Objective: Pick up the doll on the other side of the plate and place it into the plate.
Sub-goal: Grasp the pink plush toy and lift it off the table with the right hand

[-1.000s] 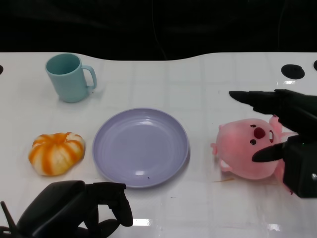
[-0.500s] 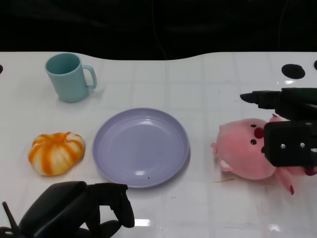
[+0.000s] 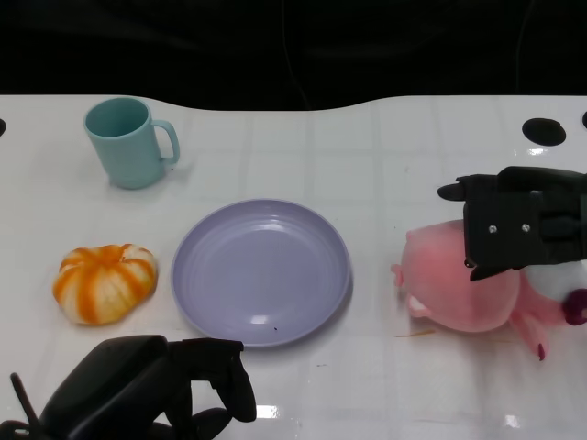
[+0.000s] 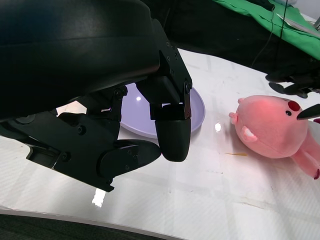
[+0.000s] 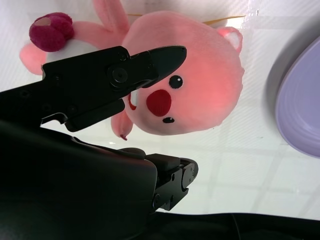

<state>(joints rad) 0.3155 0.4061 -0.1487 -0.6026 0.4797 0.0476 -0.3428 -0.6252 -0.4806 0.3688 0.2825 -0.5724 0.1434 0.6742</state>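
Observation:
The pink plush doll (image 3: 456, 291) lies on the white table to the right of the lilac plate (image 3: 261, 272), face up. My right hand (image 3: 521, 220) hovers over the doll's head and body with fingers apart, covering its face in the head view and holding nothing. In the right wrist view one finger (image 5: 150, 62) reaches across the doll (image 5: 195, 85), with the plate's rim (image 5: 300, 107) beyond. My left hand (image 3: 147, 390) sits at the table's near edge, fingers curled in and holding nothing. The left wrist view shows the doll (image 4: 272, 127) and the plate (image 4: 197, 107) past those curled fingers (image 4: 170, 127).
An orange and white pumpkin toy (image 3: 104, 282) lies left of the plate. A teal mug (image 3: 128, 143) stands at the back left. A black round hole (image 3: 543, 131) marks the table's far right. Dark space lies beyond the table's back edge.
My right hand has moved in over the doll and lowered, now hiding its face. The doll, plate and left hand have stayed in place.

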